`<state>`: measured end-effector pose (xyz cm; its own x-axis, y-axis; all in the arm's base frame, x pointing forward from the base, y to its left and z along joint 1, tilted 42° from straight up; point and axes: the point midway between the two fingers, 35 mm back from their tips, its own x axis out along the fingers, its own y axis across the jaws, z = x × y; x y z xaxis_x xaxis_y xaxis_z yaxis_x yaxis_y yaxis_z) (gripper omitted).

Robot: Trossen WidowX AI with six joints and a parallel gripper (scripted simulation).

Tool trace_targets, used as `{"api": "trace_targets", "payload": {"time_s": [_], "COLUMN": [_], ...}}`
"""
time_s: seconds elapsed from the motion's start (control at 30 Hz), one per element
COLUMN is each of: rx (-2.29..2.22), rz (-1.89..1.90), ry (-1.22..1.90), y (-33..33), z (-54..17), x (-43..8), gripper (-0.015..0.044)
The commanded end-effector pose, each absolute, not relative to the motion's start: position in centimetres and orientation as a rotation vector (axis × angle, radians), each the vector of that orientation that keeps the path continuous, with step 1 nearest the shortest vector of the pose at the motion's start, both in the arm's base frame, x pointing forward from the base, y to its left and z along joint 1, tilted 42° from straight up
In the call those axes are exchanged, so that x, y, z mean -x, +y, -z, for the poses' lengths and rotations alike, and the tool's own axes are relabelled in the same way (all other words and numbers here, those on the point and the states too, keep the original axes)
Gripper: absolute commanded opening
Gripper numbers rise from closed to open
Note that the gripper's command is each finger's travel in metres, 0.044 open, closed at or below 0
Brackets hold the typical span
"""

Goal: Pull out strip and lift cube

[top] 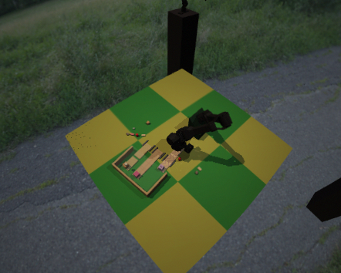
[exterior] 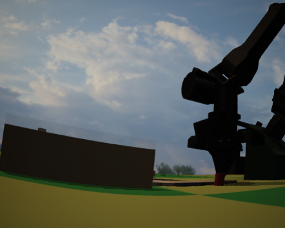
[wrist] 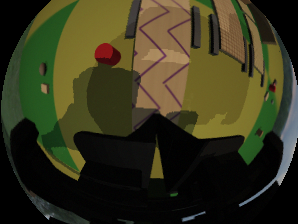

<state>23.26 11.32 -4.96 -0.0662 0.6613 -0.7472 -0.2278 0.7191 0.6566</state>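
My gripper is shut and empty, pointing down over the outer end of the zigzag strip; its fingertips are hidden in the top view. I cannot tell whether they touch the strip. A pale lilac cube sits toward that strip's inner end. The middle strip has a grid pattern and a pink-red cube at its inner end. The far-left strip shows a break from its inner piece, near a tan cube. Labels are too small to read.
A wooden-walled tray surrounds the inner ends. Dark guide bars flank the strips. A red cylinder stands beside the zigzag strip. Small loose pieces lie on both sides.
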Motion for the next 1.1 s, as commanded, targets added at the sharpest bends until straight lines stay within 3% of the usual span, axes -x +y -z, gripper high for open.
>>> {"api": "trace_targets", "payload": {"time_s": [0.0, 1.07], "rx": [-0.380, -0.381], "rz": [-0.761, -0.760], "ry": [1.503, 1.505], "y": [11.3, 10.8], "z": [5.5, 5.6], "x": [-21.6, -19.5], "gripper": [0.0000, 0.0000]}}
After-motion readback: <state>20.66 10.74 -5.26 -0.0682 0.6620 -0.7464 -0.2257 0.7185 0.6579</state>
